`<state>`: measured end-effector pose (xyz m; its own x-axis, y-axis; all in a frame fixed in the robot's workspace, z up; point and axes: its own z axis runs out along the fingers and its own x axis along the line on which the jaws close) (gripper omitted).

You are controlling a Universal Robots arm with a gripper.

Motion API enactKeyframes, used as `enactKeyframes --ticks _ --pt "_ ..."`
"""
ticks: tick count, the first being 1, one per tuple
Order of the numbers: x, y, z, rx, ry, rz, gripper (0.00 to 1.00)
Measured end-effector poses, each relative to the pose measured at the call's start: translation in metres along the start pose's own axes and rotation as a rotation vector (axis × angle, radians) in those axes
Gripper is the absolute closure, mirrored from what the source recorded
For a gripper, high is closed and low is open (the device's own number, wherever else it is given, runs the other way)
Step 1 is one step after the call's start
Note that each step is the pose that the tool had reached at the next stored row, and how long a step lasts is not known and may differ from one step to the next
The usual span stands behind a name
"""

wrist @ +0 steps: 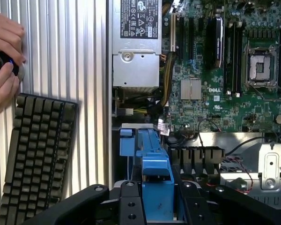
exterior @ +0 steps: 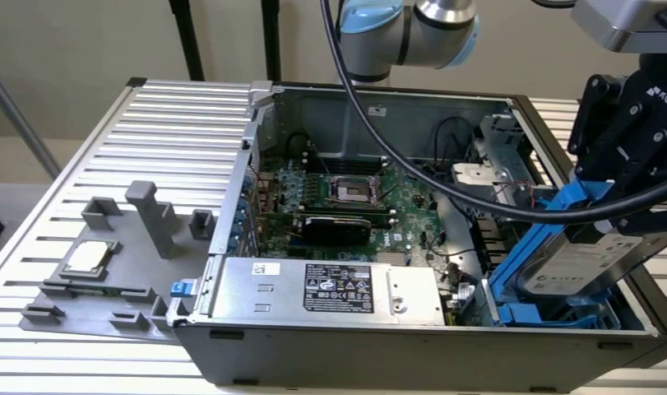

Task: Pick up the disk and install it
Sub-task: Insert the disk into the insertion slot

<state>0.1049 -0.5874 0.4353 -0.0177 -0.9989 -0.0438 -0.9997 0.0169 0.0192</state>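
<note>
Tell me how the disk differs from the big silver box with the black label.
The disk has blue rails; the silver box has none. The disk is smaller than the box. The disk stands tilted on edge, gripped by the pincer, at the blue bay; the box lies flat inside the computer case. Both are silver metal with a printed label.
</note>
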Motion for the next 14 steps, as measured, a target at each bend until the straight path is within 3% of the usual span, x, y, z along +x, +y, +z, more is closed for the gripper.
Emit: enactKeyframes --ticks 14 --pt "-0.001 -0.0009 0.0146 -0.0005 0.0002 -0.011 0.67"
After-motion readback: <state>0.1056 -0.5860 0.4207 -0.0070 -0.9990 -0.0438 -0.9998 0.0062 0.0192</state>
